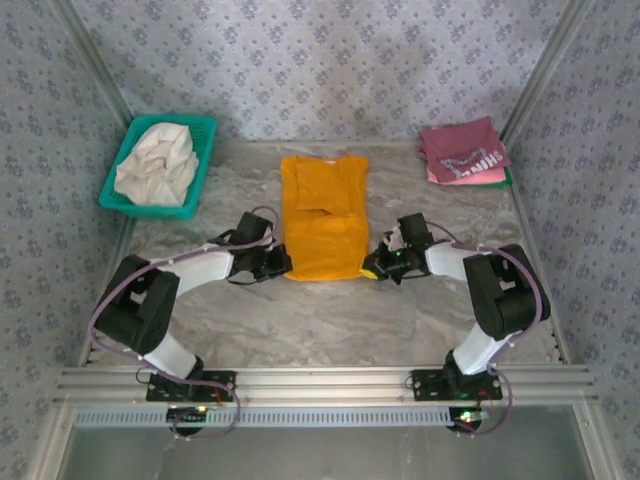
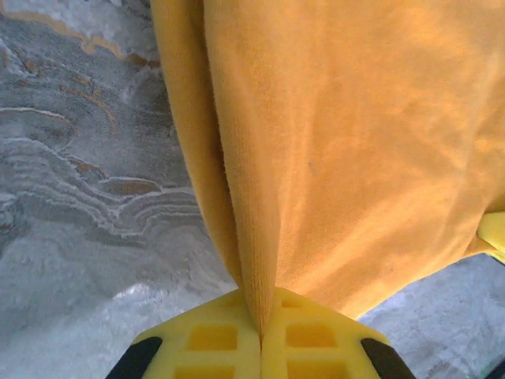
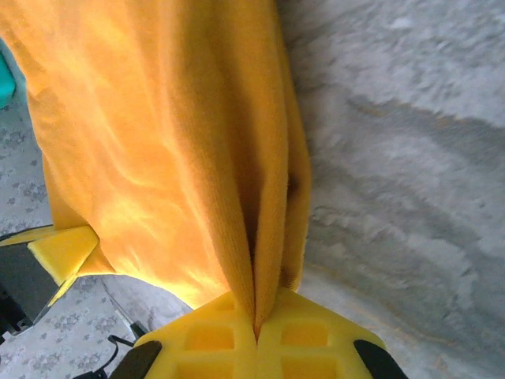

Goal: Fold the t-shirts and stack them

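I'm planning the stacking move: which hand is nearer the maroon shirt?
Right. The right hand pinches the yellow shirt's near right corner, on the maroon shirt's side; the left hand pinches the near left corner, farther off.

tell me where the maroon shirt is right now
In the top view the maroon shirt lies folded at the far right corner, atop a pink shirt.

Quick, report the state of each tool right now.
Left tool: closed on the mustard-yellow t-shirt, near left corner.
Right tool: closed on the same shirt, near right corner.
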Controlling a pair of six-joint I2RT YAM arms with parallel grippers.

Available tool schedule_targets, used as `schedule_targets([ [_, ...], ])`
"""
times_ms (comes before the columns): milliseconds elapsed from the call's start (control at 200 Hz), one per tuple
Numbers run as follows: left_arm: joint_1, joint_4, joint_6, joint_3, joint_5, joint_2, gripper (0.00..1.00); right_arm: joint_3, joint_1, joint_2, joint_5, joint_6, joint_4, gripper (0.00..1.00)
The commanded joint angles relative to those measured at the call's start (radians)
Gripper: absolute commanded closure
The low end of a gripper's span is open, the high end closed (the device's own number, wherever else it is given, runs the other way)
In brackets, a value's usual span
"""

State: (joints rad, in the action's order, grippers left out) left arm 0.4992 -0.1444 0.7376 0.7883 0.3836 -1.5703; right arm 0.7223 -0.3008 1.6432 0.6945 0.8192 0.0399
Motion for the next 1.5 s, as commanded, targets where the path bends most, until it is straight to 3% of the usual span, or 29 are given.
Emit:
schedule_targets([
  [0,-0.006,-0.019,-0.009,-0.055,-0.013,0.043,1.00,-0.034,-0.007,-0.046,-0.016,-0.013,0.043,1.00],
  [215,0.022,-0.026,0.021,-0.160,-0.012,0.122,1.00,-0.157,-0.054,-0.157,-0.038,0.034,0.077,1.00],
  [355,0.045,-0.102,0.057,-0.218,-0.036,0.259,1.00,-0.237,-0.099,-0.283,-0.065,0.103,0.109,1.00],
  [555,0.034,-0.173,0.068,-0.233,-0.088,0.451,1.00,-0.197,-0.096,-0.438,-0.122,0.112,0.205,1.00],
  [694,-0.018,-0.130,-0.014,-0.128,0.008,0.321,1.00,-0.039,-0.080,-0.332,-0.096,0.025,0.249,1.00],
  [1064,-0.105,-0.241,-0.205,0.328,0.097,0.020,1.00,0.349,0.017,-0.061,-0.044,-0.097,0.324,1.00],
  [1499,-0.181,-0.340,-0.329,0.738,0.119,-0.309,1.00,0.772,0.095,0.261,-0.044,-0.167,0.420,1.00],
])
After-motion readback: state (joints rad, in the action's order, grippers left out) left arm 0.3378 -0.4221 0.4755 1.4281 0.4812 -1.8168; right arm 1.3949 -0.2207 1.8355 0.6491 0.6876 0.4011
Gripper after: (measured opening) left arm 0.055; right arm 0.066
